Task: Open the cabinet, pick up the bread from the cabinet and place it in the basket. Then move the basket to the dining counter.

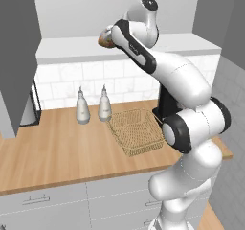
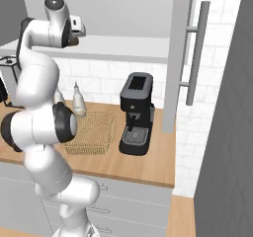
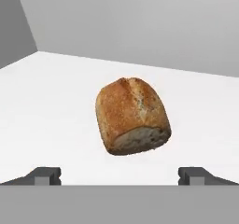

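Hand view gives me the bread (image 3: pixel 132 116) on the cabinet (image 3: pixel 56 101) shelf before my wide-open gripper (image 3: pixel 120 175); base views add the basket (image 1: pixel 135 131) on the wooden surface (image 1: pixel 57 152).

The bread (image 3: pixel 132 116) has a golden-brown, finely speckled crust with a paler grey-tan cut face. It lies on the cabinet (image 3: pixel 56 106) shelf, which is plain white with light-grey walls. The cabinet door (image 2: pixel 174 58) is flat grey with a silver bar handle (image 2: pixel 196 53). The basket (image 1: pixel 135 130) is tan with a fine mesh weave. The worktop (image 1: pixel 57 152) is light wood with plank grain, backed by white tiles (image 1: pixel 119 83). The coffee machine (image 2: pixel 135 113) is black. Two bottles (image 1: pixel 93 107) are pale grey.
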